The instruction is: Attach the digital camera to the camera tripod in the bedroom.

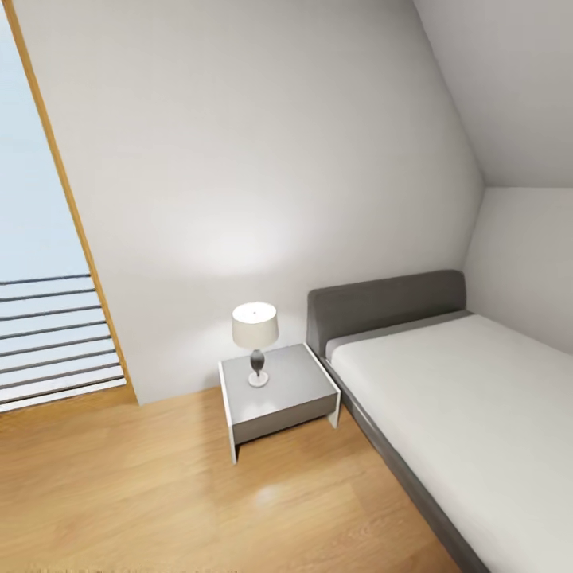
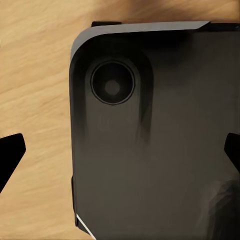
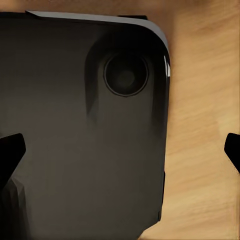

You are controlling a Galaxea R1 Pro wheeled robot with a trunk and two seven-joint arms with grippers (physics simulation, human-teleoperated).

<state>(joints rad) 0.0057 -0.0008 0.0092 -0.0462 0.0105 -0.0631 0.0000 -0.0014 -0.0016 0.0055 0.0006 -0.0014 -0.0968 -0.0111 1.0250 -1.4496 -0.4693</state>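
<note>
With both hands spread open and empty over the robot's dark base, the head camera faced the bedroom's grey bed and lamp-topped nightstand, camera and tripod yet to be found, so searching seemed next.

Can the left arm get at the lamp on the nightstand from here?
Probably not yet. The lamp stands on the nightstand well across the wood floor, while the left gripper hangs open over the robot's own dark base.
</note>
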